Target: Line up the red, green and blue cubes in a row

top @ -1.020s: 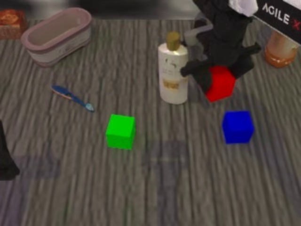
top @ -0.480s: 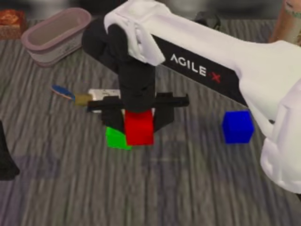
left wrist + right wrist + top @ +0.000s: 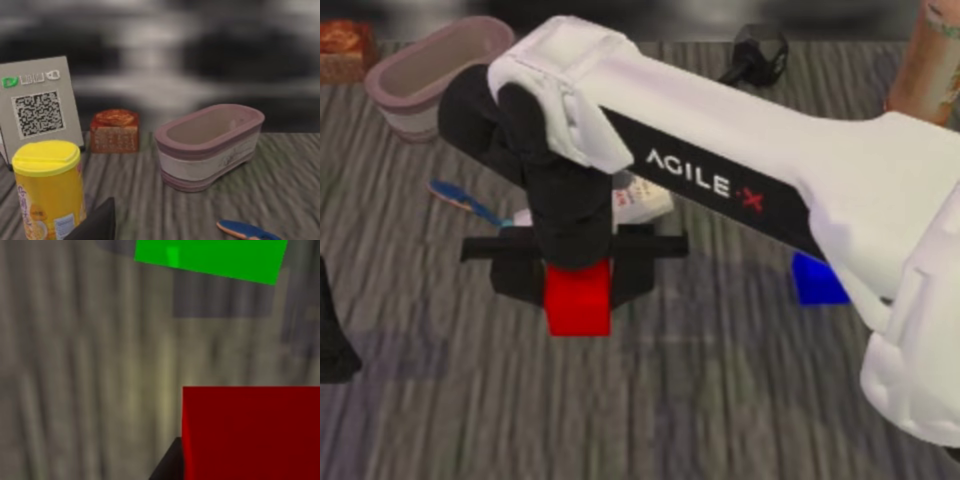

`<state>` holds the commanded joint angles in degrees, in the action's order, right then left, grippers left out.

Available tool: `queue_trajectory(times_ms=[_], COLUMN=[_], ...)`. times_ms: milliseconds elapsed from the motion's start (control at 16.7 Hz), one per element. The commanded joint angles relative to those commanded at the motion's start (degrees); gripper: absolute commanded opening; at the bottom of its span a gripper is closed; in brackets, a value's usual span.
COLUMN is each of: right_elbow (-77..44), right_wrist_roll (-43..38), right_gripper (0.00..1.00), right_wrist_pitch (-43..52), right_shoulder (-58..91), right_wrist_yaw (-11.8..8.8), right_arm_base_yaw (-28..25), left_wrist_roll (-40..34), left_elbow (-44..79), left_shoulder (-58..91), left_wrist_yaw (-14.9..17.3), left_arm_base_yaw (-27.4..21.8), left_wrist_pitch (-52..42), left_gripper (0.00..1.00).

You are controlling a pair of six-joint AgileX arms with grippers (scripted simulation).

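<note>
My right gripper is shut on the red cube over the table's middle left, with the white arm stretching in from the right. In the right wrist view the red cube fills one corner beside a dark finger. The green cube rests on the table a short way beyond it. The gripper and the red cube hide the green cube in the top view. The blue cube sits at the right, half covered by the arm. My left gripper is parked at the left edge.
A white bottle lies on its side behind the gripper. A blue toothbrush, a pink tub and an orange box are at the back left. A yellow can and a QR sign stand near the left arm.
My right gripper carried the red cube from the back right across to the left and forward, over the green cube's spot. The white bottle that stood upright now lies toppled.
</note>
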<state>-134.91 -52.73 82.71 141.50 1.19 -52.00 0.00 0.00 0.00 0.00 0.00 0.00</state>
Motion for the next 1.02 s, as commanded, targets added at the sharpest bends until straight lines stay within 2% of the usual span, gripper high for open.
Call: queue_trajectory(times_ms=[240, 600, 900, 1020], right_elbow=[2.5, 14.5, 15.3, 15.3], right_wrist_roll=[0.1, -0.1, -0.2, -0.2], right_gripper=[0.00, 0.00, 0.00, 0.15], right_wrist_pitch=[-2.5, -14.9, -15.6, -15.6], right_shoulder=[-0.1, 0.2, 0.3, 0.3], right_wrist_yaw=[0.0, 0.0, 0.0, 0.0], right_arm_base_yaw=[0.1, -0.1, -0.2, -0.2], left_wrist_roll=[0.0, 0.0, 0.0, 0.0], left_elbow=[0.0, 0.0, 0.0, 0.0], left_shoulder=[0.0, 0.0, 0.0, 0.0], left_wrist_yaw=[0.0, 0.0, 0.0, 0.0], left_arm_base_yaw=[0.0, 0.0, 0.0, 0.0], left_wrist_pitch=[0.0, 0.0, 0.0, 0.0], left_gripper=[1.00, 1.00, 1.00, 1.00])
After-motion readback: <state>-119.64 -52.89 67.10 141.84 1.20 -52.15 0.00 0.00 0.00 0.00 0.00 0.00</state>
